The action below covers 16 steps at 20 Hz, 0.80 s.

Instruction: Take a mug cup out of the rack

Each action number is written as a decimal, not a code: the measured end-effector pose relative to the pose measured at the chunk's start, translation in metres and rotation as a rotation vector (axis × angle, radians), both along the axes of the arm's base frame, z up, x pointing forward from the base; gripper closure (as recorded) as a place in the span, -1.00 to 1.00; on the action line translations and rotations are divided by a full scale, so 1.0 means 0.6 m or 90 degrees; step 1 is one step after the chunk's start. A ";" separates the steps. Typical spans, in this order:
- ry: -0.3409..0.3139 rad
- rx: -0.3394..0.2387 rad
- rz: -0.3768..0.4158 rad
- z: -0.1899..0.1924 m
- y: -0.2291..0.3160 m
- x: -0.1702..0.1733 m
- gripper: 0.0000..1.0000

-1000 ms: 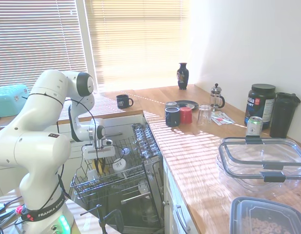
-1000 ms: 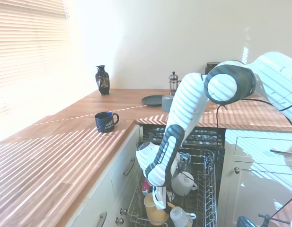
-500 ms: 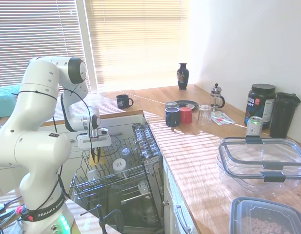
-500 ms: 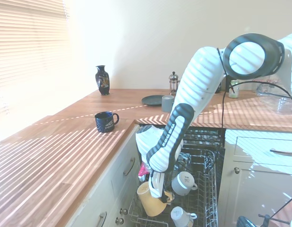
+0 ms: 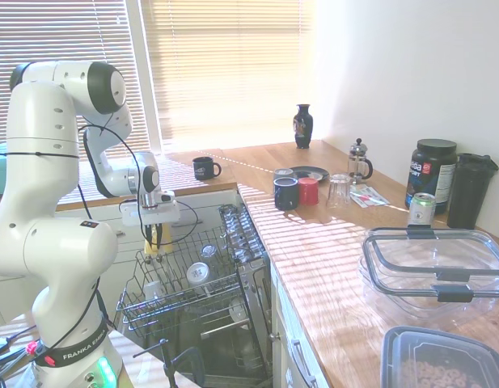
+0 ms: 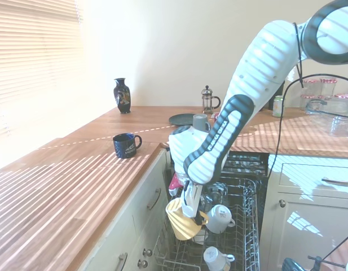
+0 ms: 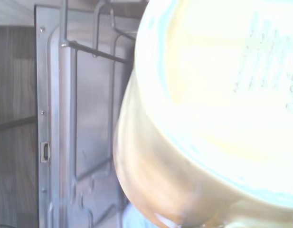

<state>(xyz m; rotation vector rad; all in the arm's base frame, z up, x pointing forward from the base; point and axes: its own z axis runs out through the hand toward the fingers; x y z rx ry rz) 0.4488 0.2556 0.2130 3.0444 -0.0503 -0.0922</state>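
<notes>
The pale yellow mug cup (image 6: 180, 222) hangs tilted, lifted above the left side of the grey wire rack (image 6: 245, 240), with my gripper (image 6: 190, 210) shut on its handle. From the other side, the gripper (image 5: 156, 236) holds the mug cup (image 5: 153, 245) just over the rack's (image 5: 202, 297) far corner, beside the cabinet front. In the wrist view the mug cup (image 7: 208, 118) fills most of the picture, its base toward the camera.
Two white mugs (image 6: 220, 218) (image 6: 214, 258) sit in the rack below the held one. A navy mug (image 6: 126, 144) stands on the wooden counter (image 6: 78, 180) left of the dishwasher. A red cup (image 5: 308, 191) and another navy mug (image 5: 285, 194) stand on the right counter.
The arm has risen and carried the mug cup up from among the rack's tines to a spot above the rack. The gripper stayed shut on it.
</notes>
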 end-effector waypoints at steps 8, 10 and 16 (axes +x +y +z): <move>-0.047 0.023 -0.078 0.236 -0.187 0.031 1.00; -0.056 0.028 -0.095 0.282 -0.240 0.043 1.00; -0.050 0.042 -0.143 0.347 -0.357 0.104 1.00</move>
